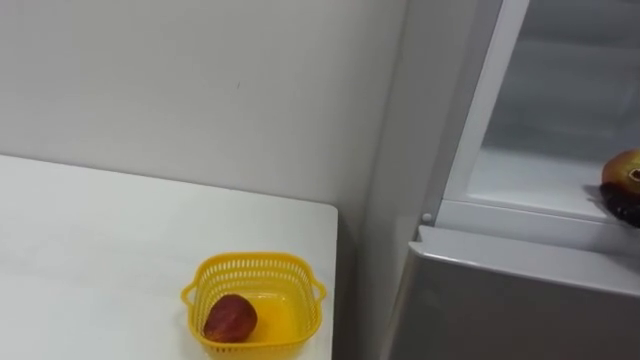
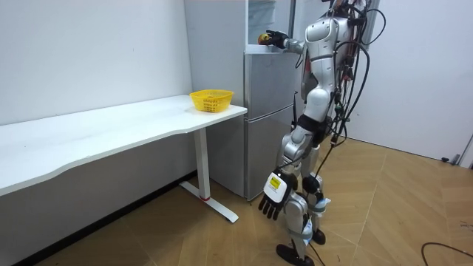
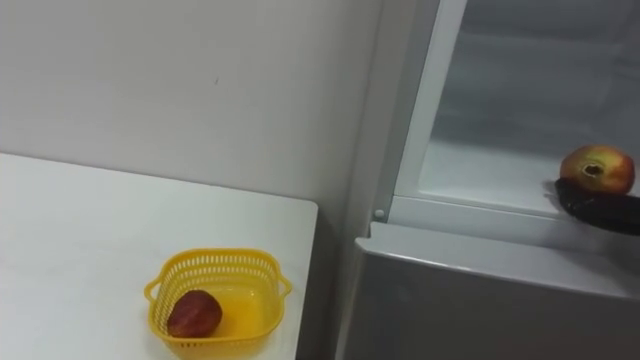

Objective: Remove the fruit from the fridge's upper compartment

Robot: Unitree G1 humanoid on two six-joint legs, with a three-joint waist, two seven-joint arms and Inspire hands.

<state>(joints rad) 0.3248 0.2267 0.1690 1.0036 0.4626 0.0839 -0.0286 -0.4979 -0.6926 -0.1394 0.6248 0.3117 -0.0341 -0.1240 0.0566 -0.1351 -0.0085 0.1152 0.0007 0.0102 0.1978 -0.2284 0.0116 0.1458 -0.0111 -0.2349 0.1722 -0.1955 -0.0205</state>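
A red-and-yellow apple (image 3: 597, 168) is at the front edge of the open upper fridge compartment (image 3: 500, 180), resting on the shelf by the dark fingers of my right hand (image 3: 603, 211), which are open and not yet closed on it. The apple (image 1: 623, 171) and that right hand (image 1: 622, 205) sit at the left eye view's right edge. In the room view my right hand (image 2: 276, 38) is raised to the top of the fridge (image 2: 266, 111), and I stand upright in front of it. My left hand (image 2: 272, 198) hangs low beside my leg, fingers relaxed.
A yellow basket (image 3: 215, 262) holding a dark red fruit (image 3: 194, 314) stands near the white table's (image 3: 90, 230) right end, close to the fridge. The grey lower fridge door (image 3: 480, 300) is closed. A white wall runs behind the table.
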